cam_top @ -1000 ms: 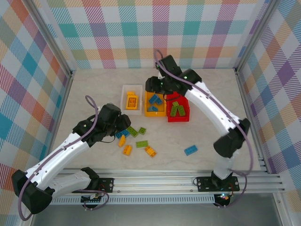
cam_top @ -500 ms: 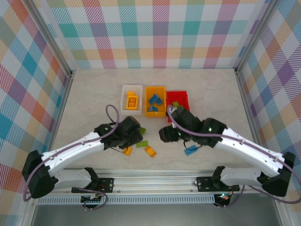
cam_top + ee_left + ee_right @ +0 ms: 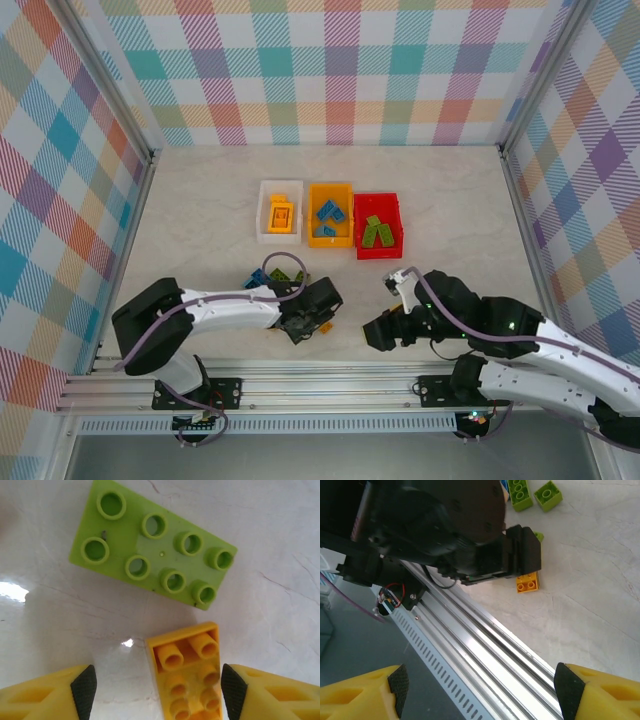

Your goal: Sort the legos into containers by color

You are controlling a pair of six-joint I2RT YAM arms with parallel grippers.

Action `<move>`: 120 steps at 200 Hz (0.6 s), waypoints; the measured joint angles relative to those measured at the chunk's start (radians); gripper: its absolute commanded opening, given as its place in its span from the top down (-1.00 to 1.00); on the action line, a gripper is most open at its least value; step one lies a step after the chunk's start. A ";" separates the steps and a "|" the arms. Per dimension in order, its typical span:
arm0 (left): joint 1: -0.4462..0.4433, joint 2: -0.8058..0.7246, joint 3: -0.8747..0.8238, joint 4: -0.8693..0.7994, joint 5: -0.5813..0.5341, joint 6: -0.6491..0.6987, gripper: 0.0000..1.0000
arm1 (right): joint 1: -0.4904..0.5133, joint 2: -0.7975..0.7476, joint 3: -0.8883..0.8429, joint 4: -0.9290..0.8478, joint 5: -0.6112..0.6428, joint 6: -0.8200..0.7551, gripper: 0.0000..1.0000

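LEGO SORT, MID-REACH: We see the left gripper [image 3: 157,681] lowered over a yellow-orange brick [image 3: 187,682] on the marbled table [image 3: 270,555]. Its jaws are spread wide and clasp nothing yet. The brick lies between the black pads [image 3: 84,690], crowded toward one of them, and we cannot tell whether it touches that pad. Just ahead of the fingertips lies a green eight-stud brick [image 3: 152,562], apart from the yellow one. We judge the yellow piece light, rigid and glossy, and likely to skate on the smooth tabletop if nudged from one side only. The sound hold looks to be across its two flat long walls, low beneath the studs, with the jaws squared to its slight skew. The white bin [image 3: 263,225], already holding yellow pieces, stands well beyond this hand. Off to this hand's side, the right gripper [image 3: 479,680] hangs over the table's near edge and the metal rail [image 3: 485,645], fingers far apart and empty.
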 measured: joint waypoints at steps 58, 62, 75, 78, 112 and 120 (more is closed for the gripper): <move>0.000 0.027 0.014 -0.014 -0.002 -0.027 0.37 | 0.000 0.060 0.000 0.021 0.001 0.019 -0.54; 0.000 0.026 0.017 -0.011 -0.003 -0.032 0.40 | 0.000 0.064 0.000 0.022 0.001 0.019 -0.54; 0.000 0.027 0.019 0.024 -0.006 -0.028 0.45 | 0.000 0.066 0.000 0.026 0.005 0.026 -0.53; 0.000 0.027 0.019 0.029 -0.007 -0.024 0.45 | 0.000 0.066 0.000 0.027 0.006 0.027 -0.52; 0.029 -0.006 0.083 -0.048 -0.039 0.061 0.44 | 0.000 0.060 0.000 0.050 0.028 0.030 -0.51; 0.060 -0.031 0.123 -0.084 -0.041 0.103 0.44 | 0.000 0.066 0.000 0.061 0.036 0.030 -0.50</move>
